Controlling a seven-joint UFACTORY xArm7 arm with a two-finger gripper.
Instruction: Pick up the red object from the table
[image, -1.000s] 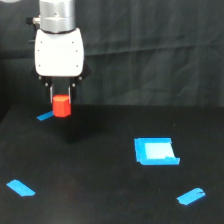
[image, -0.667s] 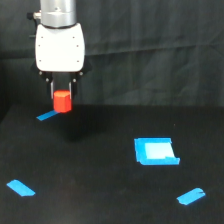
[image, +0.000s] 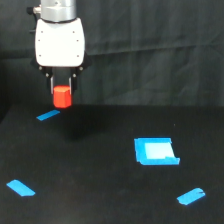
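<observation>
The hand (image: 62, 95) is clamped on the red object (image: 62, 97), holding it clear above the table (image: 100, 190), so the pickup looks essentially done.

Matte black table (image: 100, 190) with a blue square (image: 155, 151) and three separate blue tape strips (image: 20, 188).

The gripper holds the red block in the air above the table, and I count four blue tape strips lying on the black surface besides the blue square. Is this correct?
Not quite. The exterior view shows three blue tape strips, not four: one near the gripper, one at the view's lower left, one at lower right. The rest holds: the red block is held above the table, and the blue square is there.
</observation>
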